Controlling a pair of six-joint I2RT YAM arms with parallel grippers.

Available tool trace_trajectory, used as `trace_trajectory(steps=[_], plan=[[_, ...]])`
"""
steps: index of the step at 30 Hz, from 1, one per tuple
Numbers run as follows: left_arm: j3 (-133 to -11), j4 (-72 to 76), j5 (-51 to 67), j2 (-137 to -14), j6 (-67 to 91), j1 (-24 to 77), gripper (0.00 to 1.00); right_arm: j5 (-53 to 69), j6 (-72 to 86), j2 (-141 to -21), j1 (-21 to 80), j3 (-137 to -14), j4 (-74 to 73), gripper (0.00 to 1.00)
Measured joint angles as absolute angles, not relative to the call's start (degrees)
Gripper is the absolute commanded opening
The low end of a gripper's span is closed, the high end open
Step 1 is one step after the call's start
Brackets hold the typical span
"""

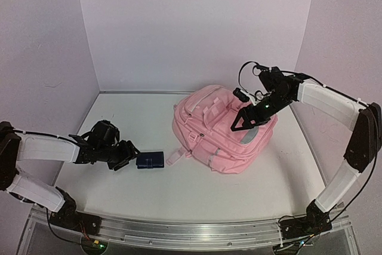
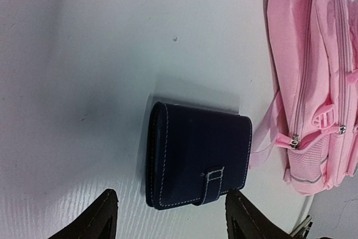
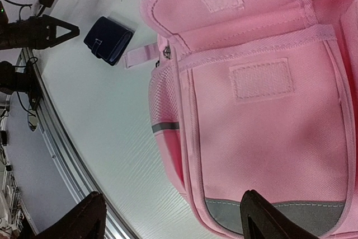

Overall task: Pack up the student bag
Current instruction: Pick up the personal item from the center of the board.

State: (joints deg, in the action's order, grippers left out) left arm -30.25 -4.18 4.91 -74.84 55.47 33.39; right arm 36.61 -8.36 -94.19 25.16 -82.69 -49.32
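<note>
high rear overview, close wrist views, all share student bag point(image 1: 209, 138)

The large soft pink fabric backpack point(image 1: 224, 138) is laid on the white bench point(image 1: 179, 195) toward its far right corner; the small dark-blue leather wallet point(image 1: 150, 160) is set just left of it.

The left arm point(image 1: 45, 147) and right arm point(image 1: 328, 98) have white shells on their long links, with black joints, wrists and bases. Thin black cables point(image 1: 239, 76) loop above the right wrist. The jaws are black and taper to points.
</note>
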Motion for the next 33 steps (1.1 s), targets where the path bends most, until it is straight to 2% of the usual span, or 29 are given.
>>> trace_trajectory(steps=[4,7,11,14,15,22,28,33], plan=[[-29.46,1.69,7.27,-78.41,56.07,32.38,0.59,36.71,-8.77,-94.22,26.03,-84.06,-49.20,0.85],[-29.36,5.74,9.05,-82.08,56.80,31.88,0.50,36.68,-9.04,-94.39,26.84,-85.04,-49.04,0.87],[-29.18,10.32,10.80,-85.87,57.69,31.58,0.30,35.84,-9.76,-94.43,28.43,-85.65,-49.01,0.89],[-29.10,12.91,11.91,-87.49,58.40,31.51,0.06,34.45,-10.60,-94.43,29.93,-86.29,-49.04,0.90],[-29.10,13.53,12.12,-87.62,58.17,31.49,0.01,33.59,-10.99,-94.47,30.54,-86.66,-49.10,0.90],[-29.10,15.12,12.43,-85.33,58.67,31.48,0.00,27.38,-14.28,-94.93,34.61,-90.49,-49.34,0.97],[-29.68,11.83,12.64,-76.94,58.50,31.48,0.00,23.52,-17.57,-97.22,36.19,-98.59,-51.44,0.98],[-32.49,10.12,14.65,-70.12,58.63,31.47,0.00,20.41,-21.34,-97.89,38.29,-100.65,-51.53,0.98]])
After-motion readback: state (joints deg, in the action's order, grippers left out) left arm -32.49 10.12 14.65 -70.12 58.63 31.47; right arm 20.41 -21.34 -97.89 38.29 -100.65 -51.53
